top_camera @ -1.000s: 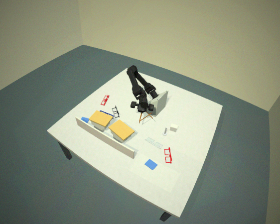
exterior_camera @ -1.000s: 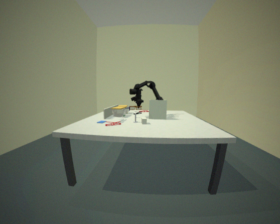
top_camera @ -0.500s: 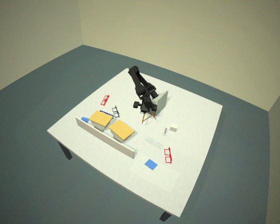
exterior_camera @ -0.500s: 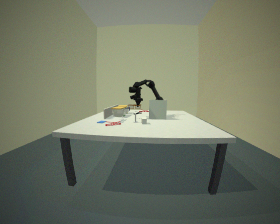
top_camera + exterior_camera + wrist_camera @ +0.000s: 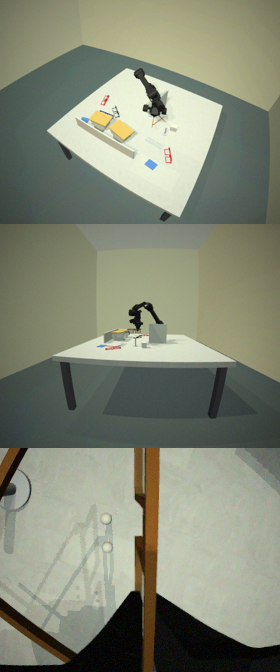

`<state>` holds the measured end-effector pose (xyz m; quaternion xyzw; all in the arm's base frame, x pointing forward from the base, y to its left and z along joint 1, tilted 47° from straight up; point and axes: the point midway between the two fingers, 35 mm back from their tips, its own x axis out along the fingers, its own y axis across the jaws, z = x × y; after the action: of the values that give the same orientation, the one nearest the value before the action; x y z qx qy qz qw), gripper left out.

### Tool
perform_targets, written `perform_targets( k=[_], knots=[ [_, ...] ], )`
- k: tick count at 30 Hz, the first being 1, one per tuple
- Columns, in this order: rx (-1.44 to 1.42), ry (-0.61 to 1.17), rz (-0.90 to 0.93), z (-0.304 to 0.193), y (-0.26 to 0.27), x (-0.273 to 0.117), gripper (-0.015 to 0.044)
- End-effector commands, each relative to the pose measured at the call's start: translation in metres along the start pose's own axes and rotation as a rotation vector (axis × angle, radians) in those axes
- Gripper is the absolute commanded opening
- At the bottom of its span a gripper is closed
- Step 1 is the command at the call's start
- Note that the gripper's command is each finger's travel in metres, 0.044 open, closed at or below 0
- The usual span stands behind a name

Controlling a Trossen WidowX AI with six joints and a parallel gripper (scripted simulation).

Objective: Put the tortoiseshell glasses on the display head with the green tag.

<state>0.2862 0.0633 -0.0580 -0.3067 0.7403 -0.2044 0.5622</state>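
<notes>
Brown glasses (image 5: 158,120) (image 5: 136,330) (image 5: 151,548) sit pinched between the closed fingers. Below the fingers is the table (image 5: 199,119) (image 5: 174,353) (image 5: 215,523).

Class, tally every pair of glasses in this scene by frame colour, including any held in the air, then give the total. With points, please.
Red glasses (image 5: 170,155) (image 5: 113,347) (image 5: 107,98) (image 5: 144,335): 2
Black glasses (image 5: 115,111) (image 5: 137,337): 1
Dark blue glasses (image 5: 106,113) (image 5: 129,332): 1
Pale, clear glasses (image 5: 154,143) (image 5: 122,344): 1
Tortoiseshell glasses (image 5: 158,120) (image 5: 129,330) (image 5: 151,548), in the pincer (image 5: 154,116) (image 5: 137,330) (image 5: 141,599): 1
Total: 6
</notes>
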Motion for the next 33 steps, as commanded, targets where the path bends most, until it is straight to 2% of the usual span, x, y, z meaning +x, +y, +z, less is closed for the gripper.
perform_targets(
  k=[1,11,21,33],
  knots=[
    [0.003,0.002,0.002,0.004,0.030,0.002,0.0000],
    [0.006,0.006,-0.004,0.005,0.085,0.009,0.0000],
    [0.006,0.006,-0.004,0.005,0.086,0.012,0.0000],
    [0.007,0.006,-0.007,0.004,0.085,0.070,0.0000]
  ],
)
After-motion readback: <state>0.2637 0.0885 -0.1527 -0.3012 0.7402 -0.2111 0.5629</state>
